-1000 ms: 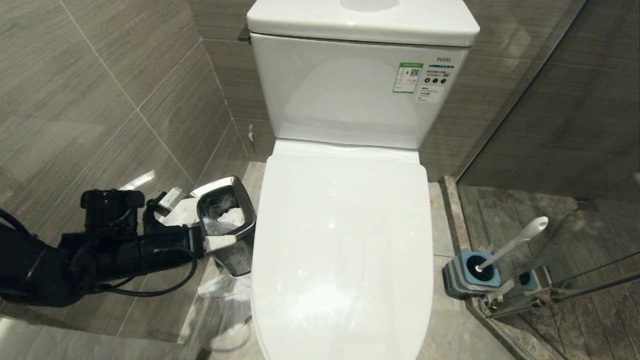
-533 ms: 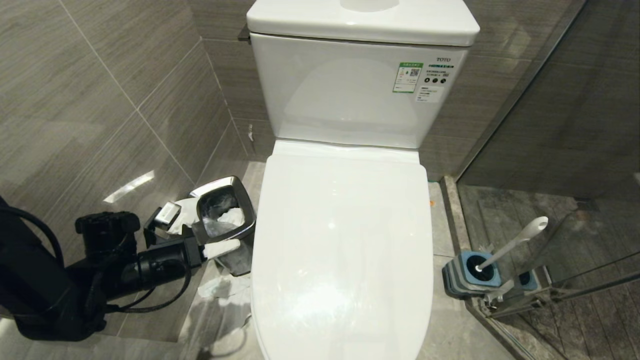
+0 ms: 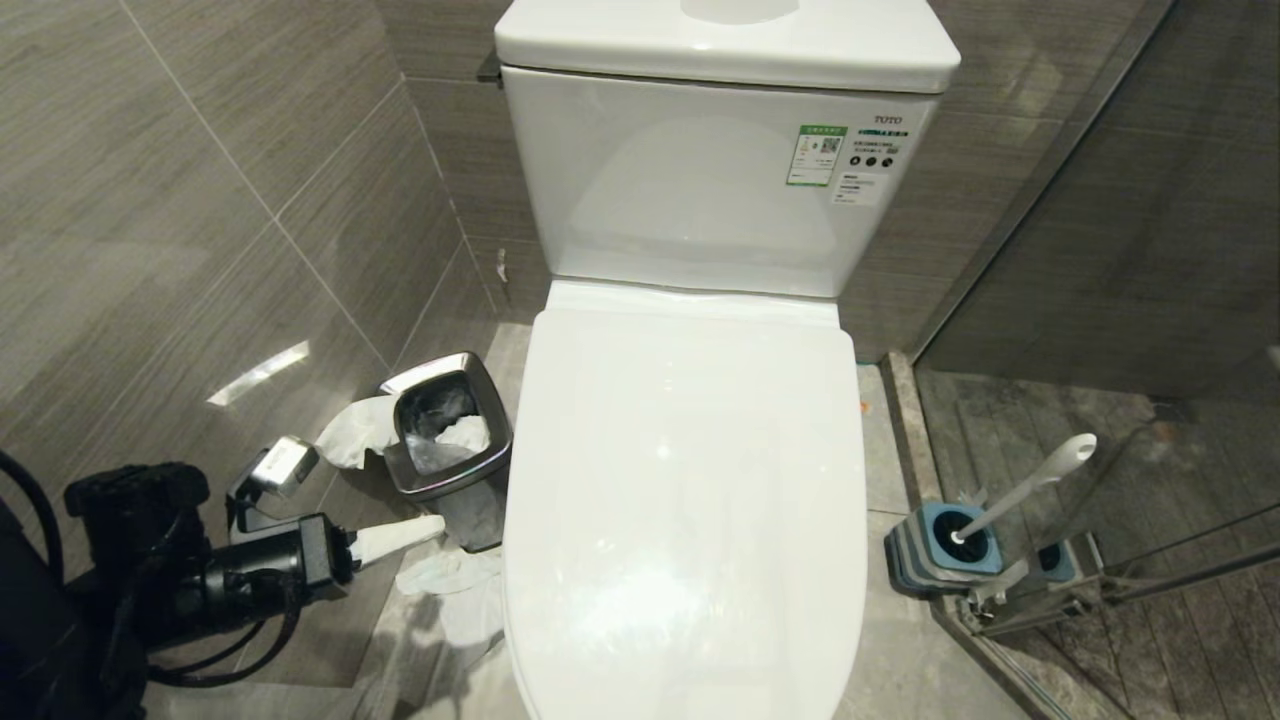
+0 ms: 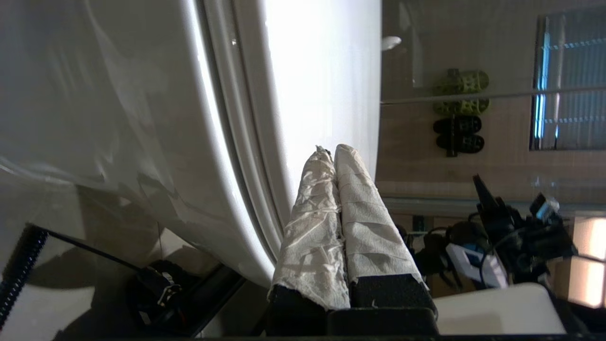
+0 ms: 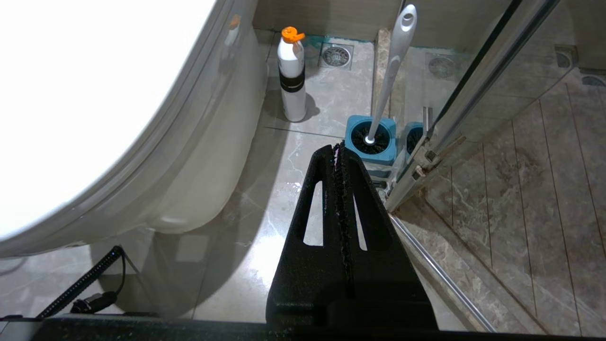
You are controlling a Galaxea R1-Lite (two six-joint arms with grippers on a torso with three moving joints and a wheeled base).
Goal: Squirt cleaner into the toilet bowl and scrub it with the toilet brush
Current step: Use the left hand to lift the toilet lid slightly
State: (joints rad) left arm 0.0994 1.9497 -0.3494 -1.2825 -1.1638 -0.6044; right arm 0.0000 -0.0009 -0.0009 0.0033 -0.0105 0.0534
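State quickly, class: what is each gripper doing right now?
Left gripper: shut, holding nothing, beside the toilet's side.
Right gripper: shut, holding nothing, above the floor near the toilet brush.

1. toilet lid (image 3: 685, 500): glossy, smooth white surface.
2. bin (image 3: 447, 440): shiny brushed metal rim.
3. left claw (image 4: 334, 156): fingers wrapped in crinkled white paper.
4. right claw (image 5: 337, 151): matt black, grainy plastic.
5. toilet brush (image 5: 389, 76): smooth pale plastic handle.
6. floor (image 5: 293, 156): polished marbled stone tile.
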